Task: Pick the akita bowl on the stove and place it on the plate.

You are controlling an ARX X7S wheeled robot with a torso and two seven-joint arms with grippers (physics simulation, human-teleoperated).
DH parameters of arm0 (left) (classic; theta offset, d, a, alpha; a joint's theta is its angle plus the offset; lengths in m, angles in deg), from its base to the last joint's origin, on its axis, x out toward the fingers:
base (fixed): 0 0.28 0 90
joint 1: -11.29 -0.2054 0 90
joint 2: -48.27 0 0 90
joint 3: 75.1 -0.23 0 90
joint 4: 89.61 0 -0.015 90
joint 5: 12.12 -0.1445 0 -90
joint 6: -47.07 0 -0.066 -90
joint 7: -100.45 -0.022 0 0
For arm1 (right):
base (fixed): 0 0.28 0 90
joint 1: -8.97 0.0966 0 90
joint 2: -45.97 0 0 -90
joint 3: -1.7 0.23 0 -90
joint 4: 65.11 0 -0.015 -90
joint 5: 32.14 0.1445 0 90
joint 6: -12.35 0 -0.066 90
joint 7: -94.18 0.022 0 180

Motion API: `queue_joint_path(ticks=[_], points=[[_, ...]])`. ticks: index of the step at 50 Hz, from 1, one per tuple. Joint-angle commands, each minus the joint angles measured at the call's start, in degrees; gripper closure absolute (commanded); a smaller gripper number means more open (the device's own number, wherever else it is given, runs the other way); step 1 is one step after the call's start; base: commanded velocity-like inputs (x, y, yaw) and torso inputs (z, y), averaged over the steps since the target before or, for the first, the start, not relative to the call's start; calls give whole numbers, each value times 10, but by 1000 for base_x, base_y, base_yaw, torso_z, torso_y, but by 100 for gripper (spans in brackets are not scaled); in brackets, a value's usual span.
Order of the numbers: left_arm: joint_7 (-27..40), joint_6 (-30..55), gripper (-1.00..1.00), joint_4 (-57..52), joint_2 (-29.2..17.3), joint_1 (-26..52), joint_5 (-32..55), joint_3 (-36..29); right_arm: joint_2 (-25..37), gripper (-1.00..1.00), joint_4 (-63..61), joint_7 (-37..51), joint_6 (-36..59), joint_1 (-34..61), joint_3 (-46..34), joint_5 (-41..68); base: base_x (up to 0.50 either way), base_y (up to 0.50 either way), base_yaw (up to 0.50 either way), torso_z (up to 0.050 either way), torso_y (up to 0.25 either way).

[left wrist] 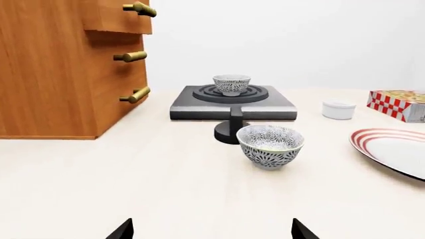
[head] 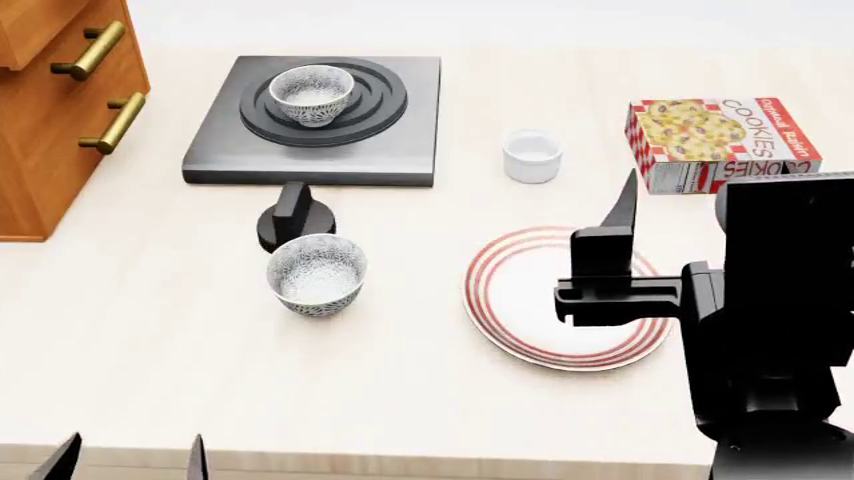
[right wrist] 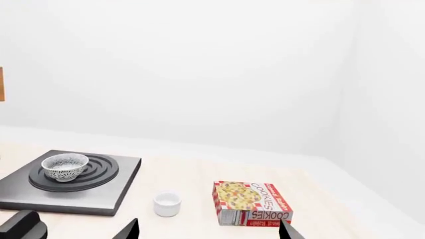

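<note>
Patterned akita bowl [head: 311, 94] sits on the stove [head: 316, 120]; both my hands are released and hold nothing.

I take the stove as my landmark. The akita bowl stands upright at the centre of its black rings. Just in front of the stove is a small black knob [head: 294, 216], and right in front of that a second matching bowl [head: 318, 274] rests on the pale counter [head: 160, 340]. The red-ringed plate [head: 534, 340] lies in front of the stove and off to its right, well apart from it. A plain white cup [head: 531, 156] stands just right of the stove, with a cookie box [head: 721, 140] further right. A wooden drawer unit [head: 54, 110] stands left of the stove. My right hand [head: 621, 225] hangs over the plate, fingers spread. My left hand [head: 131, 458] shows only two parted fingertips at the counter's near edge.
</note>
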Motion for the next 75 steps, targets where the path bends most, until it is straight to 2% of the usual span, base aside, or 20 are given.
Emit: queue_joint_path(ticks=[1,3,4,5,6,37,57,75], points=[[12,186,-100,-142,-20,88,10,-17,0,-100,3,2,-7,-2,0,1,0,0,0,0,0],[11,216,-100,-156,-23,109,12,-23,0,-100,4,2,-6,-2,0,2,0,0,0,0,0],[11,302,-100,-93,-12,195,15,-25,1,-100,1,3,-5,-3,0,2,0,0,0,0,0],[11,371,-100,-93,-12,281,15,-26,1,-100,1,3,-5,-3,0,2,0,0,0,0,0],[10,378,-100,-93,-13,298,16,-27,1,-100,1,4,-4,-2,0,2,0,0,0,0,0],[18,402,-100,-43,-7,338,28,-23,3,-100,-4,8,1,0,1,11,0,0,0,0,0],[19,409,-100,-55,-11,345,39,-24,4,-100,4,7,-9,-4,1,15,0,-24,0,0,0],[21,407,-100,-55,-18,347,41,-29,4,-100,2,13,0,-1,4,21,0,-307,0,0,0]])
